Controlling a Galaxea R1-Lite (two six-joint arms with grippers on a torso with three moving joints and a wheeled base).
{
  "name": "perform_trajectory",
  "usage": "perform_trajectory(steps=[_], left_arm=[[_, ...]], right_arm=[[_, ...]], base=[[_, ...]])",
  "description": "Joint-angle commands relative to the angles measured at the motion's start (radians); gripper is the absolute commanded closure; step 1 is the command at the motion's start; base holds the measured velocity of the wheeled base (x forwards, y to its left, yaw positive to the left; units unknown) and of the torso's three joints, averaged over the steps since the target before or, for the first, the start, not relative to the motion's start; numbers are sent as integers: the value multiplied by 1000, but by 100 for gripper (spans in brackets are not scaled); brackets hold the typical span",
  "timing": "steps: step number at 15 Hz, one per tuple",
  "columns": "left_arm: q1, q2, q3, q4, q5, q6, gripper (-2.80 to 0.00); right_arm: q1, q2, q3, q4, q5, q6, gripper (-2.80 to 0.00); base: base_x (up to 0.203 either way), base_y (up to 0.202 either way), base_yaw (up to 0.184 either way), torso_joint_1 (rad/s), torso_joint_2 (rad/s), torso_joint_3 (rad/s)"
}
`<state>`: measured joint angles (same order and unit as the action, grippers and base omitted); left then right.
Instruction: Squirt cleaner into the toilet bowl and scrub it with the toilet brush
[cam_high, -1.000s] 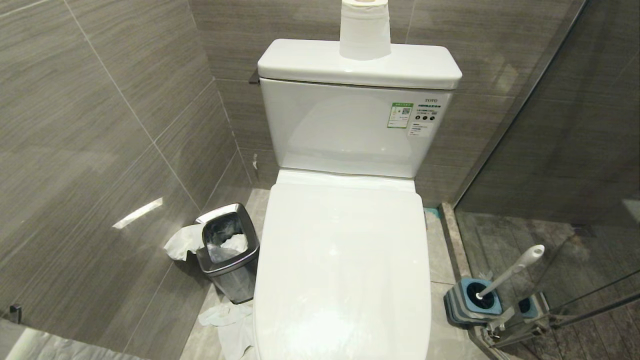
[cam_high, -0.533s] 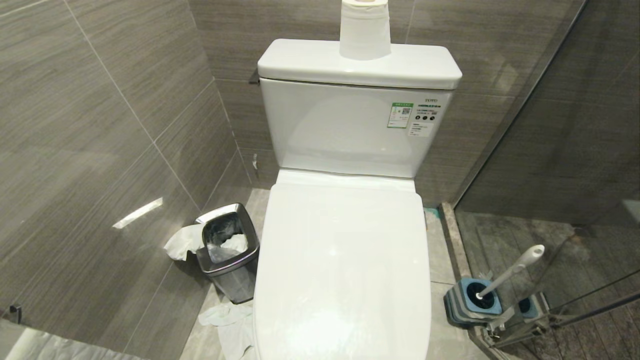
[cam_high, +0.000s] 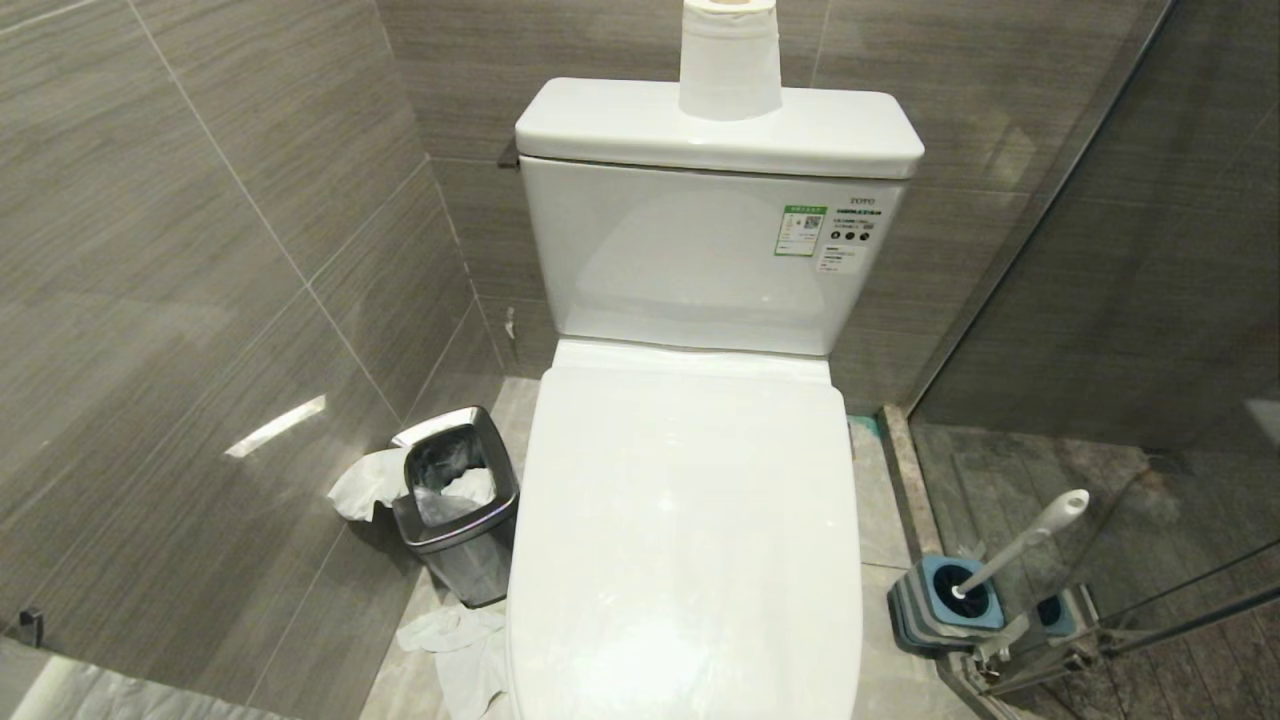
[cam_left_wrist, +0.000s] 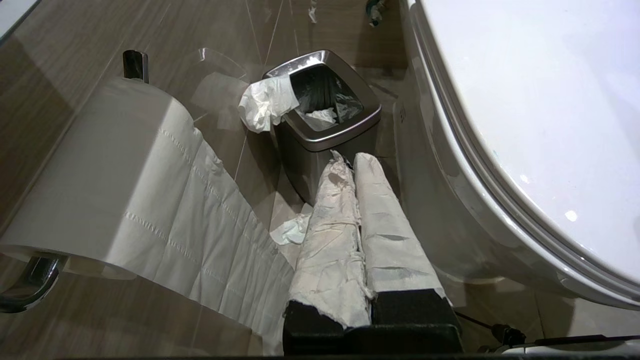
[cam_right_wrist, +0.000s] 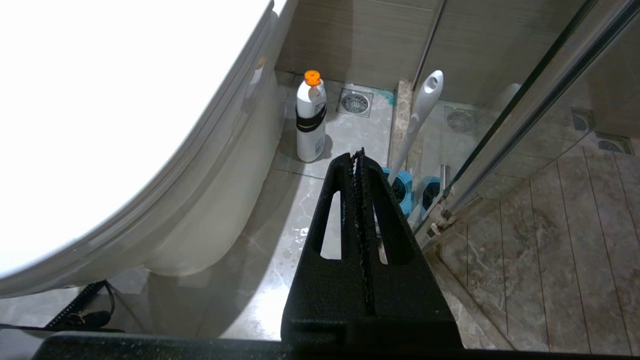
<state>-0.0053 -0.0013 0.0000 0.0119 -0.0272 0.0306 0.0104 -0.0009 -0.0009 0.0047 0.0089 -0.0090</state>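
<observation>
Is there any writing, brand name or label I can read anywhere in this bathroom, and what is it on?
"TOTO": small grey brand mark on the tank, upper right of its front face, above the stickers.
Green-and-white sticker on the tank: a square code and fine print, too small to read.
White stickers beside it: icons and print, unreadable.
White bottle with orange cap: label print too blurred to read.

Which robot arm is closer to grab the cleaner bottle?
The right. Its tool hangs shut on the side with the cleaner bottle and toilet brush; the left tool hangs by the waste bin.
</observation>
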Motion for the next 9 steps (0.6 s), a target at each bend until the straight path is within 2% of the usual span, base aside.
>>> perform_trajectory(steps=[1,9], left_arm=[[1,1,0,0,0,0,0],[1,1,0,0,0,0,0]], right_arm=[[0,1,1,0,0,0,0],[0,1,1,0,0,0,0]], base=[[0,0,0,0,0,0],[0,0,0,0,0,0]])
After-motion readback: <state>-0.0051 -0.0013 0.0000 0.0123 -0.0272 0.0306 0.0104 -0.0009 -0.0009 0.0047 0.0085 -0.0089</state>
